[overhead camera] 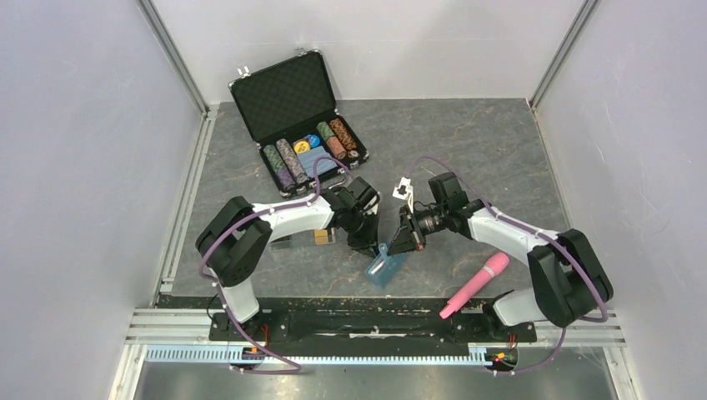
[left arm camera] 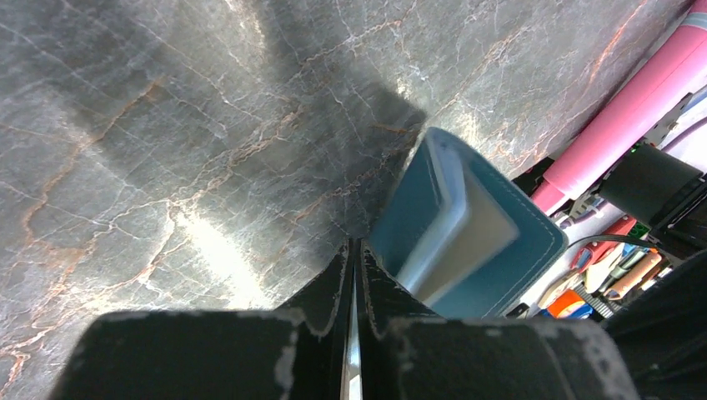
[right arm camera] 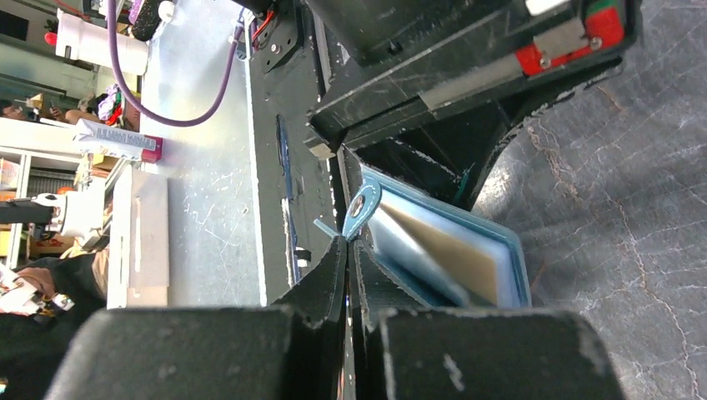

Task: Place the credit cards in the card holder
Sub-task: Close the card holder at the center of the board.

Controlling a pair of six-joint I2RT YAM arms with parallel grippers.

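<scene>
The card holder (overhead camera: 385, 268) sits low and just right of centre in the overhead view, on the grey marbled table (overhead camera: 500, 150), between the two claws. Its long axis runs from lower left to upper right, and the upper end is tucked under the right gripper (right arm camera: 348, 243). It is spread open in a V. In the left wrist view the fold is at the top and the mouth gapes toward the lower right, with pale blue pockets inside. A tan face shows within, and I cannot tell whether it is card or lining.

The right gripper's fingers are pressed tight together on the base of the holder's snap tab (right arm camera: 361, 208), and the metal ring pokes out past the tips. The left gripper (left arm camera: 352, 250) is clenched too, with only a pale sliver between its fingers. The holder's cover lies just beside its right finger. I cannot tell whether it pinches anything.

The black front rail (overhead camera: 350, 321) lies near, just below the holder. A pink cylinder (overhead camera: 477, 285) slants at the lower right, near the holder but apart from it. A small gold-brown item (overhead camera: 321, 237), too small to identify, lies left of the left claw. The open briefcase (overhead camera: 288, 96) with poker chips (overhead camera: 292, 158) stands well apart at the upper centre-left. Bare tabletop stretches to the upper right.
</scene>
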